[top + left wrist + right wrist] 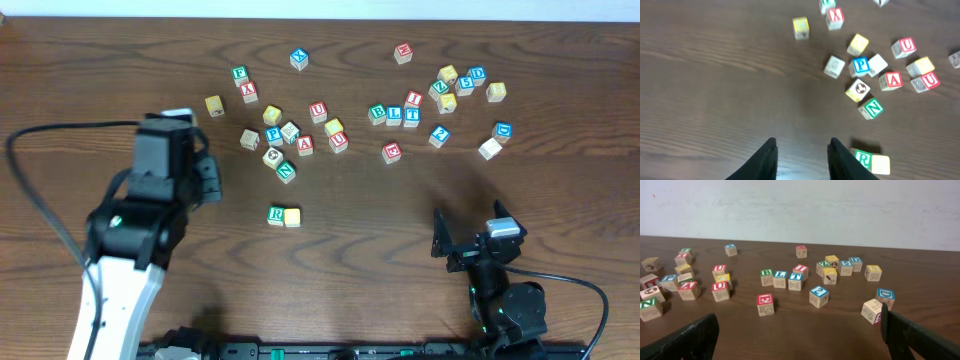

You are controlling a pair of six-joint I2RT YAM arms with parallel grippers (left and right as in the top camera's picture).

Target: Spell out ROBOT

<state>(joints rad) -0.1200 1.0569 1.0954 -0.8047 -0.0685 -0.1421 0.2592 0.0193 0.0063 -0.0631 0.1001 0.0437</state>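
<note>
A green R block [276,214] sits near the table's middle front with a plain yellow-topped block [293,217] touching its right side; both show in the left wrist view, R block [863,159] and yellow block [880,164]. A green B block [378,114], blue L block [394,116] and blue T block [411,117] stand in a row at the back right. My left gripper [801,155] is open and empty, left of the R block. My right gripper [800,340] is open wide and empty near the front right.
Several letter blocks lie scattered across the back: a cluster with P [859,65], N [872,107], A [893,79] and U [929,80] at centre, another cluster at the back right [460,85]. The table's front edge holds the arm bases.
</note>
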